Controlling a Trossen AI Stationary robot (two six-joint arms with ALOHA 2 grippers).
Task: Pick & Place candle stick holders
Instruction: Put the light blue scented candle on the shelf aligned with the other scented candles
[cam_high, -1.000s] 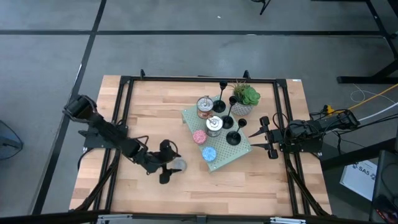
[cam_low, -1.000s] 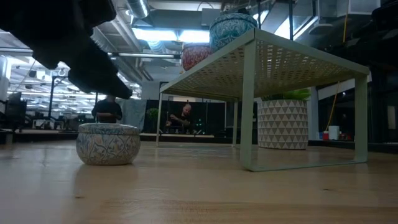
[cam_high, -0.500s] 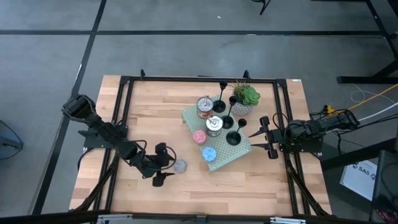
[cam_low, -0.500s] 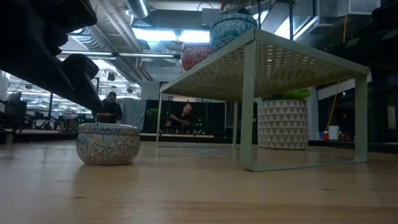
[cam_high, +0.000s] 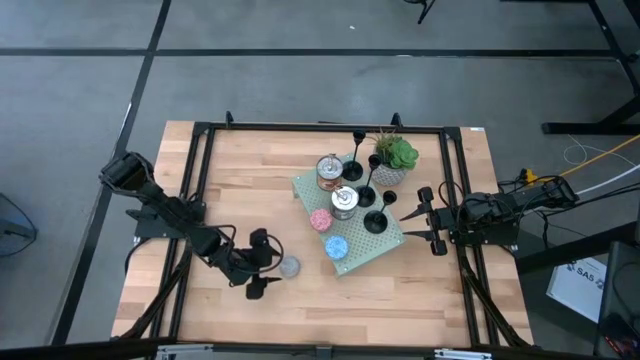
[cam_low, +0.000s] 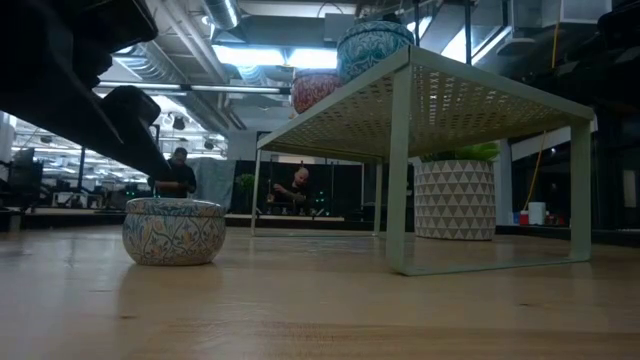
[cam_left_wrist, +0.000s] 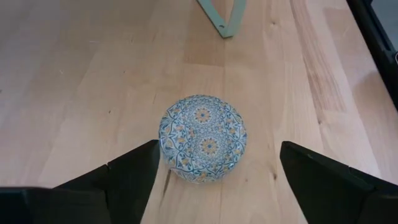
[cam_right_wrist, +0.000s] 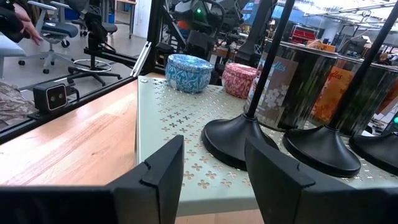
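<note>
The three candle stick holders (cam_high: 365, 180) stand on the pale green perforated shelf (cam_high: 390, 245), in a row toward its right side, near the potted plant (cam_high: 395, 158) and beside two silver tins (cam_high: 336, 186). A pink candle (cam_high: 320, 220) and a blue candle (cam_high: 337, 247) sit at the shelf's front edge. None of the holders is lifted yet.

The right hand (cam_right_wrist: 211, 168) waits just beside the shelf's right edge, its fingers open and holding nothing; in the right wrist view the round base of the nearest holder (cam_right_wrist: 239, 140) lies directly ahead between them. The left hand (cam_high: 258, 263) is low over the worktop (cam_high: 250, 170), well apart from the shelf, also open and empty. A small patterned round candle (cam_left_wrist: 202, 137) rests on the wood between its fingers, not gripped.

I judge that the step in hand is the approach to the small patterned candle, by the left hand. The next move calls for reaching down and closing the left hand on the candle.
</note>
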